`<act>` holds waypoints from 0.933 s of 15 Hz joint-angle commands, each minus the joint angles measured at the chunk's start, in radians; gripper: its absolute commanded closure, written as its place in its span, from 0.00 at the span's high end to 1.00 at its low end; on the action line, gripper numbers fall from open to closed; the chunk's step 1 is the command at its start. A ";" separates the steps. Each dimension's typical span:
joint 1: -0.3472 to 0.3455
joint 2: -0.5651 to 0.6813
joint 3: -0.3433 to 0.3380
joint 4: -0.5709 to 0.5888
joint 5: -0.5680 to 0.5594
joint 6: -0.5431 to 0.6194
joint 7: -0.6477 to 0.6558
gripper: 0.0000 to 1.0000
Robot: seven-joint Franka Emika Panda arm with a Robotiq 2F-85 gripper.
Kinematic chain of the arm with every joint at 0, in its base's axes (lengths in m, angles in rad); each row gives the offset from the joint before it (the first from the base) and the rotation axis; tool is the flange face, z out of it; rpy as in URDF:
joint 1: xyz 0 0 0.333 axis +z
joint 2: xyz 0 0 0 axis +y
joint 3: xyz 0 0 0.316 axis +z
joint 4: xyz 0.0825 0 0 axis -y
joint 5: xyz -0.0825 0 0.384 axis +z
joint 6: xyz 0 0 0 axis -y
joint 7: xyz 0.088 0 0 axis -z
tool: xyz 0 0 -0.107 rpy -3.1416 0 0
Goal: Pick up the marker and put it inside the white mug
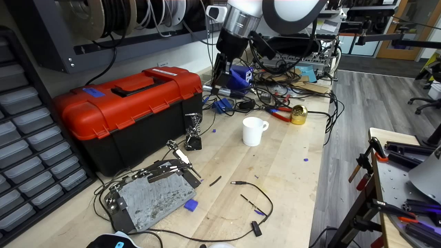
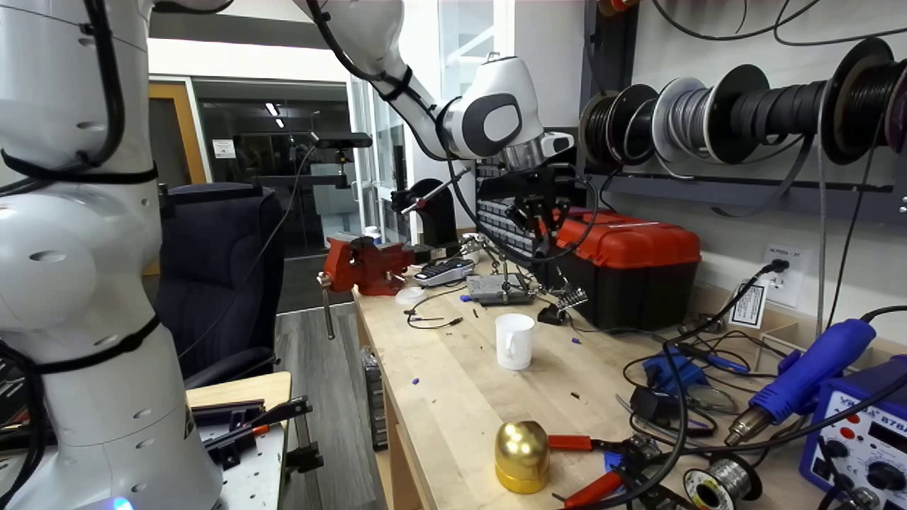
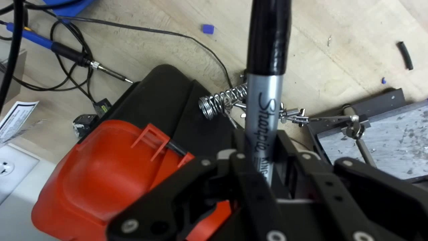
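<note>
The marker (image 3: 264,100) has a silver-grey body and a black cap. My gripper (image 3: 259,147) is shut on its silver body in the wrist view, with the cap sticking out beyond the fingertips. In an exterior view the marker (image 1: 225,91) lies roughly level in the gripper (image 1: 217,84), held in the air near the toolbox's end. In an exterior view the gripper (image 2: 544,244) hangs above the bench, and the marker is hard to make out there. The white mug (image 1: 253,131) stands upright on the bench; it also shows in an exterior view (image 2: 514,341). The mug is out of the wrist view.
A red and black toolbox (image 1: 137,103) stands along the wall, below the gripper in the wrist view (image 3: 110,174). A metal clamp stand (image 1: 193,132) is beside it. A gold ball (image 1: 298,114), pliers (image 1: 280,113) and tangled cables lie past the mug. A grey plate (image 1: 156,198) lies nearby.
</note>
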 commanded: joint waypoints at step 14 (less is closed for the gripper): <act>-0.015 -0.229 0.008 -0.344 0.307 0.307 -0.079 0.06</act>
